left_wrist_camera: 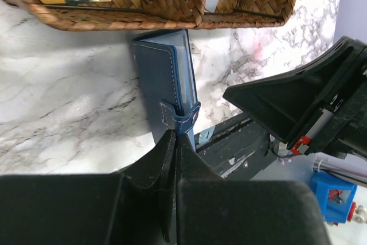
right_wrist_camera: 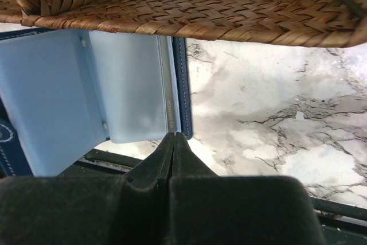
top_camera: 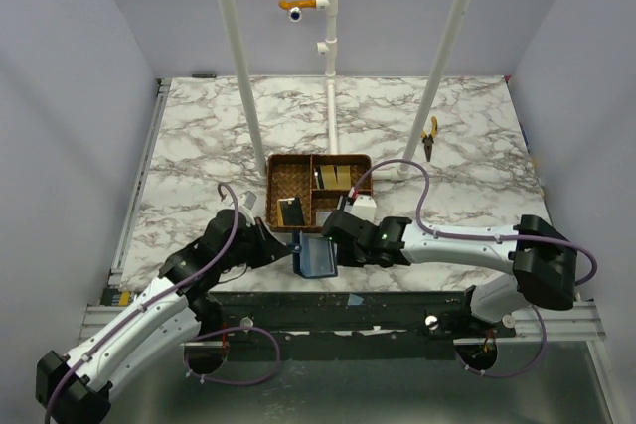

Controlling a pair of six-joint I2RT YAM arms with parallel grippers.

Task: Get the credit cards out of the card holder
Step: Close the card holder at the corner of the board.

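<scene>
Navy card holder [top_camera: 318,257]: lay open, folds running toward wicker tray [top_camera: 298,158]; was pinched along near edge by left end effector [left_wrist_camera: 175,136] and right end effector [right_wrist_camera: 174,136], both clamped.

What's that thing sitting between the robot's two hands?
The navy card holder, opened, lies between the left hand and the right hand, close by the wicker tray. The top view shows it.

Looks like a robotics lab cell: boxed in by plain lilac panels [top_camera: 60,96], spanned by a white pipe frame [top_camera: 235,57] carrying orange and blue taps at twelve o'clock, floored with a marble-print surface [top_camera: 199,136], edged with a metal rail [top_camera: 571,323] at six.
</scene>
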